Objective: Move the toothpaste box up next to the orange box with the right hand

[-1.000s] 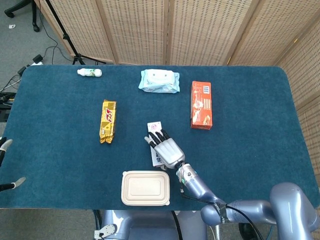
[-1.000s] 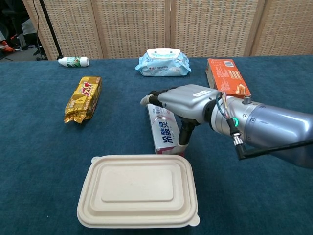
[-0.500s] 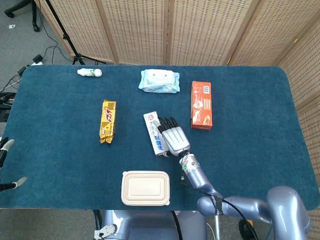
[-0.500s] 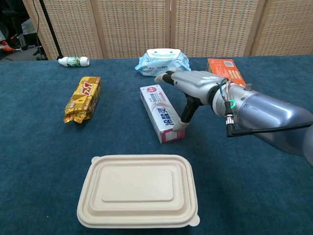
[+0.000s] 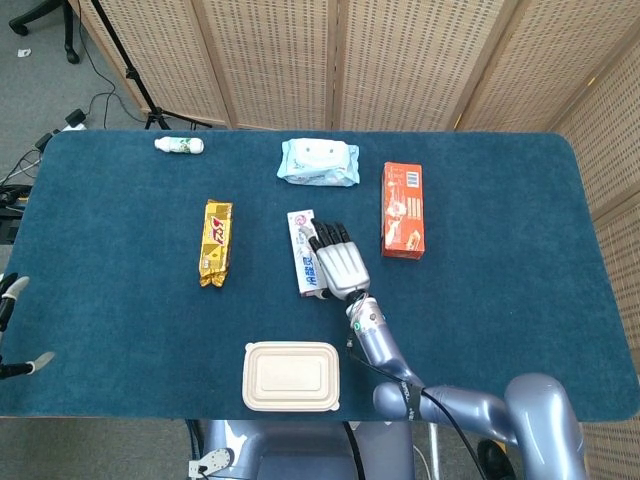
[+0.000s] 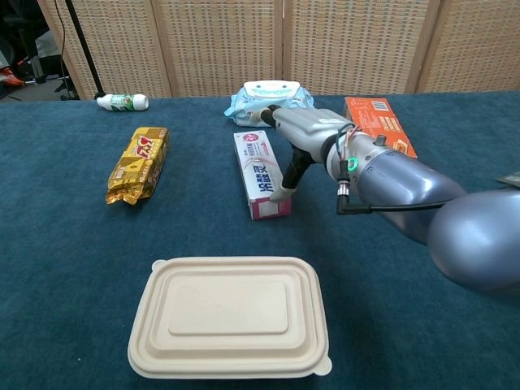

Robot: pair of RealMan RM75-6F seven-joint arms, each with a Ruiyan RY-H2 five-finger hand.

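Observation:
The white toothpaste box lies lengthwise on the blue table, a little left of the orange box. My right hand pushes it, fingers laid over its top and right side. In the chest view the right hand has its thumb pressed against the near right side of the toothpaste box, with the orange box behind it to the right. Only fingertips of my left hand show at the table's left edge.
A pack of wipes lies just beyond the toothpaste box. A yellow snack bag is to the left, a small bottle at the far left back. A beige lidded container sits near the front edge.
My right hand has pushed the toothpaste box away from the beige container, up the table and closer to the orange box. The left hand has stayed put.

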